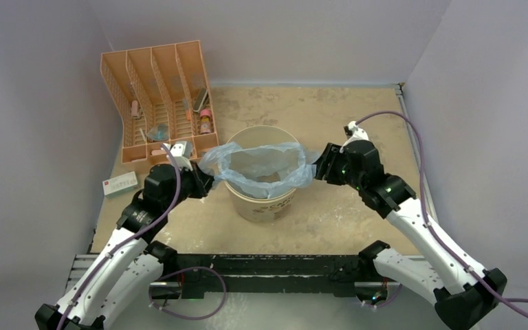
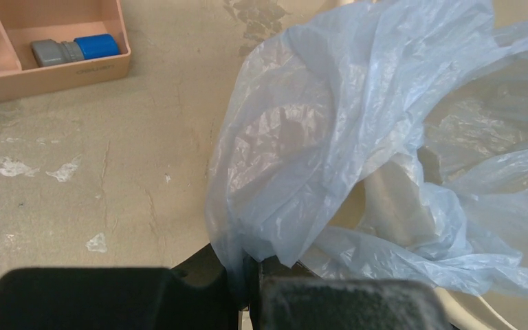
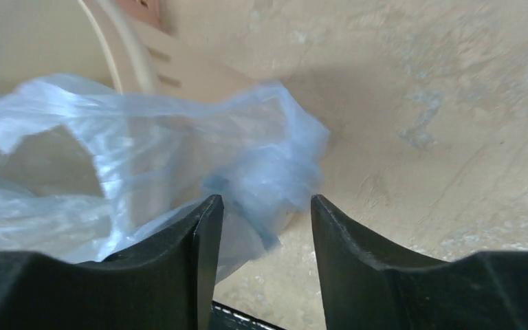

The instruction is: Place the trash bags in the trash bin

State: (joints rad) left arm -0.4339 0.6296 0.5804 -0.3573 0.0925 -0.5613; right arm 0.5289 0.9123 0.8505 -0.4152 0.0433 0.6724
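Left jaws: the left gripper (image 2: 251,273) is clamped on a fold of the light-blue trash bag (image 2: 316,130), at the bottom centre of its wrist view.
Right jaws: the right gripper (image 3: 267,206) stands apart. The bunched bag edge sits in the gap at the tips, and nothing pinches it.
Bag: draped across the mouth of the cream trash bin (image 1: 267,206), centre of the overhead frame. The middle sags inside and the edges stick out past the rim to left and right.
Step in hand: looks like seating the bag in the bin. The right side is free and the left side is not yet let go.
Doing it well: the left should carry its fold down inside the rim before opening, and slowly, since thin film tends to spring back. The right should back straight out so its fingers don't drag the film off. A sideways tug could slide or tip the bin.
Overhead only: both arms flank the bin, with the orange slotted rack (image 1: 158,89) upper left and a small white box (image 1: 119,183) at the left.
Left wrist only: the pinch itself.
Right wrist only: the finger gap, which the overhead can't resolve.
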